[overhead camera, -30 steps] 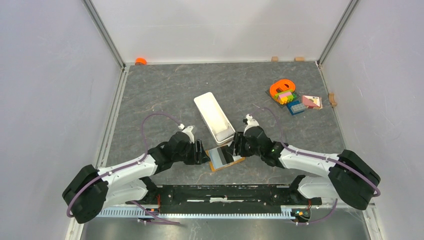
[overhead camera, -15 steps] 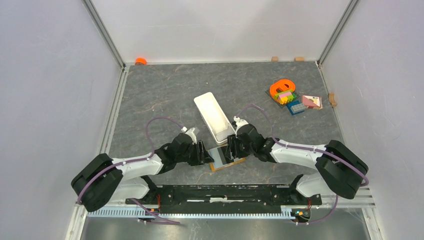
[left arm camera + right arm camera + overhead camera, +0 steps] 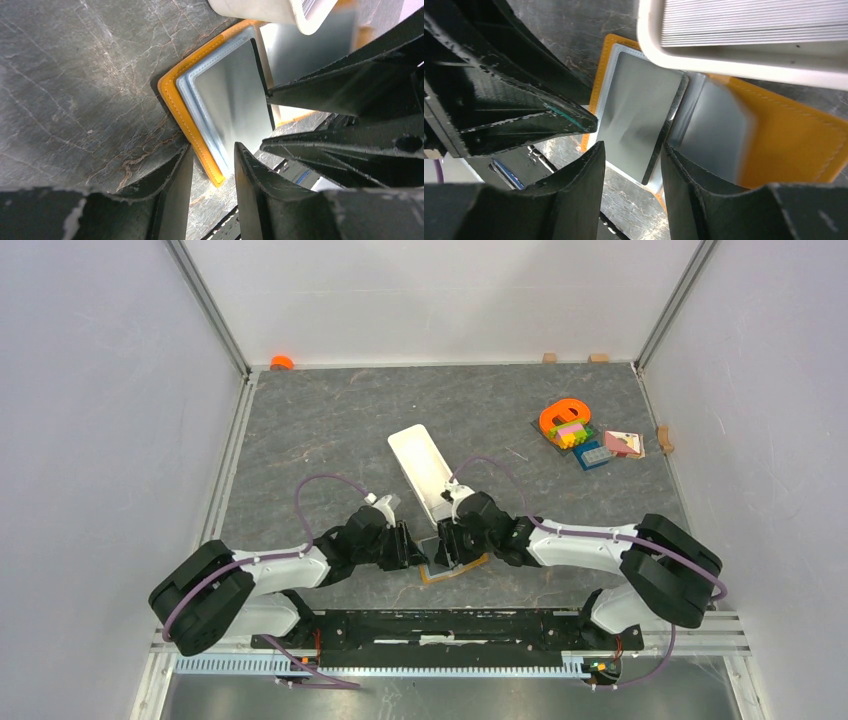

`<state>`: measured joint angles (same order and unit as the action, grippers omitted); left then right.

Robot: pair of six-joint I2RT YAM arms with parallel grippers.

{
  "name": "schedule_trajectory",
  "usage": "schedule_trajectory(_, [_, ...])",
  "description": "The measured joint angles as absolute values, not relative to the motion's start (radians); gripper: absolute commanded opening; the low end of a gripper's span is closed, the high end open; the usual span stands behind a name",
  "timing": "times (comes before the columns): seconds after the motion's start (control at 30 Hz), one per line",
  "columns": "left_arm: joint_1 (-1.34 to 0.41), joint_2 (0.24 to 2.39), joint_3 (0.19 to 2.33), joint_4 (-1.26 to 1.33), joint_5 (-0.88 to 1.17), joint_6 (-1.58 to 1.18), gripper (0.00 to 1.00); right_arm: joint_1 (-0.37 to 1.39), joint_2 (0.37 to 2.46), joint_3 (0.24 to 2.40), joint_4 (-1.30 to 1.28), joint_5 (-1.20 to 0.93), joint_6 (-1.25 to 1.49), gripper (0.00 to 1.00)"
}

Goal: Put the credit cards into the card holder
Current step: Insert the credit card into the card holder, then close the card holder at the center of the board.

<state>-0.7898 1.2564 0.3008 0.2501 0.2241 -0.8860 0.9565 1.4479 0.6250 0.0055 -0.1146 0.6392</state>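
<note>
From above: finds both arms drawn in toward centre vs a sec ago, w/ left gripper [image 3: 410,546] and right gripper [image 3: 446,540] now almost nose to nose over the wallet [image 3: 440,576], near the front edge of the table [image 3: 330,420]. Shows only an orange strip of wallet past the fingers. Puts the white tray [image 3: 420,455] just behind, its near end now under the right wrist and lying at the same angle as before. Leaves the toy pile [image 3: 578,435] at far right as it was.

Left wrist: looks down on the open wallet, flat on the stone top, orange rim outside, pale pockets inside, grey card [image 3: 232,95] lying over the pockets. Has left jaws apart, astride the wallet's near corner, nothing pinched yet. Catches the right fingers crowding in from the right and the tray's end hanging over the top.

Right wrist: has right jaws apart too, astride the card's near end. Can't tell whether a pad touches the card's edge, too blurred there. Shows the tray's rim overlapping the wallet's far side.

Reads as approach done, insertion not: left set to pin the wallet, right to push the card home. Main risk, as judged: v. little room w/ both grippers and tray packed around one wallet.
</note>
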Motion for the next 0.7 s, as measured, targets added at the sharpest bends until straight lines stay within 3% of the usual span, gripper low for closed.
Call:
schedule_trajectory(0.23, [-0.79,1.247,0.3,0.238,0.22,-0.886,0.45,0.983,1.457,0.659,-0.013,-0.109,0.636,0.52])
schedule_trajectory(0.53, [-0.793,1.122,0.3,0.126,0.184,-0.885,0.61,0.992,1.326,0.748,-0.177,0.001,0.562,0.76])
schedule_trajectory(0.7, [-0.793,1.068,0.299,0.093,0.176,-0.885,0.63,0.94,1.236,0.747,-0.224,0.049,0.516,0.77])
